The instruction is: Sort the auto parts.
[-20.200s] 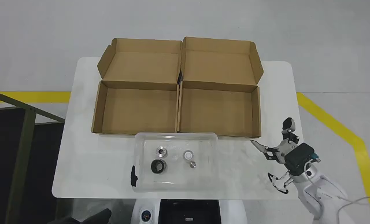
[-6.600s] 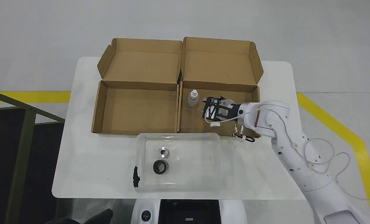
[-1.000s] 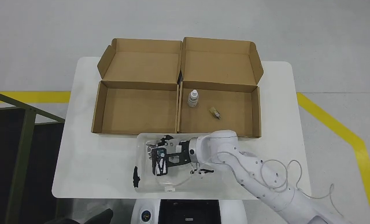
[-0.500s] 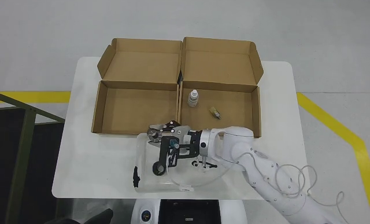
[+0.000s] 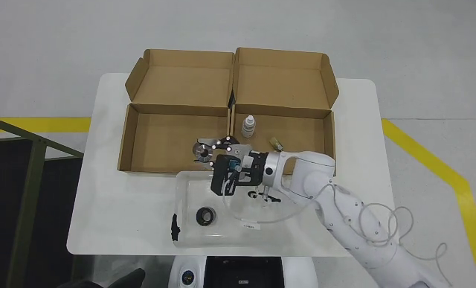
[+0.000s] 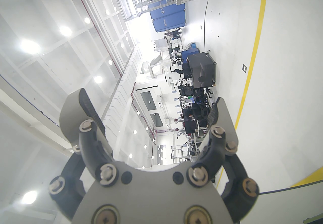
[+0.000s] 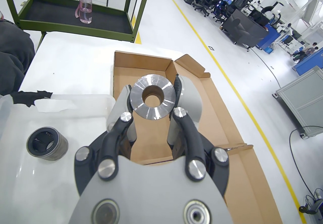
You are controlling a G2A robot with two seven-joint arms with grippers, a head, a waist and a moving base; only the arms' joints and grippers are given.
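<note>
top view, right claw: closed on a silver ring, held above the near right part of the left box.
top view, right box: two parts lie in it, a small white part and a brass part, the white one close to its left wall, the brass one near the middle.
top view, clear tray: on the near side of the desk; one black bearing lies in it.
top view, progress: i judge that two parts are sorted, the ring is about to go into the left box, and the bearing is left to pick.
left wrist view, left claw: wide open with nothing in it; it points up into the hall, away from the desk.
right wrist view, grip: the two fingers press the ring from both sides; the brown floor of the left box is behind it.
right wrist view, bearing: it stands in the tray, beside the claw but apart from it.
right wrist view, around: a black tape patch on the tray rim; a green cart with a pink bottle beyond the desk.
in the way: i judge only the near wall of the box and the tray rim are close; the release should be past both.
</note>
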